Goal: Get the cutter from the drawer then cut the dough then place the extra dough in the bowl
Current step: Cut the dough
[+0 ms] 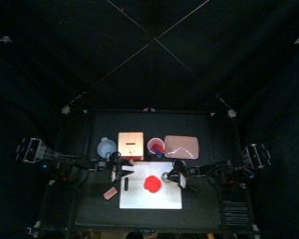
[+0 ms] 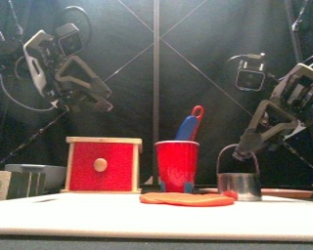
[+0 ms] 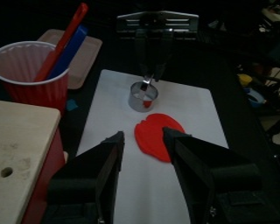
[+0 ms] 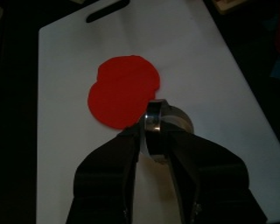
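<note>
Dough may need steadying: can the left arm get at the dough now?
Probably yes: the left gripper hangs open facing the bare dough; the cutter, held by the right gripper, stands beside it.

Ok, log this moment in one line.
right tool: shut on cutter | cutter: beside dough on board | left tool: open | dough: uncut

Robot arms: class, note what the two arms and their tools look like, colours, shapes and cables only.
The left arm and right arm are black jointed frames with grey-looking sides and black cables looping near them. The left tool has two broad black jaws tapering to blunt tips. The right tool has the same black pair, under a silver cross-plate.
</note>
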Controlling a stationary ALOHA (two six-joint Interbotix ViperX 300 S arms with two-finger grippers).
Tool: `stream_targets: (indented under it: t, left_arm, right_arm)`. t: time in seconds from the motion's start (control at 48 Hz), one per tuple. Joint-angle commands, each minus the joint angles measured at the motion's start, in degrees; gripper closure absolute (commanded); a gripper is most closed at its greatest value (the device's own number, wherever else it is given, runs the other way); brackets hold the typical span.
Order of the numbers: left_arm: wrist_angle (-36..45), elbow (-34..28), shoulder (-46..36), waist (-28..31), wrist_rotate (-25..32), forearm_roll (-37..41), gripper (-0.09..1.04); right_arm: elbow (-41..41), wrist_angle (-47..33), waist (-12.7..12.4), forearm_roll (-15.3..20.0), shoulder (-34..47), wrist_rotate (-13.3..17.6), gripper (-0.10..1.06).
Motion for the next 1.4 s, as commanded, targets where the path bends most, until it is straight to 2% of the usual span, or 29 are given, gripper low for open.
stream_targets:
  t: [0.021,0.479,0.646,0.833,1.062,1.396]
  left_arm:
    - [-1.0,-1.5,0.3,-0.1,0.0,0.2,0.15]
    - [-1.0,-1.4,0.3,-0.2,-0.2,0.0,0.15]
    - [-1.0,-1.5,0.3,-0.2,-0.3,0.0,0.15]
    - [-1.0,-1.3,0.3,-0.2,-0.3,0.0,0.15]
    - [-1.0,-1.5,0.7,-0.2,-0.2,0.0,0.15]
    - [-1.0,-2.2,1.8,-0.3,0.2,0.4,0.15]
  right_arm:
    - [-1.0,-0.2,-0.2,-0.2,-1.1,-0.1,0.32]
    - [-0.2,3.5,0.3,0.2,-1.2,0.1,0.31]
    - [-0.2,3.5,0.1,-0.2,-1.2,-0.1,0.35]
    - [-0.4,3.5,0.1,-1.0,-1.3,0.0,0.48]
    - [-1.9,4.0,-0.2,-1.3,-2.4,0.0,0.48]
    - [-9.8,5.7,0.0,-8.3,-2.4,0.3,0.48]
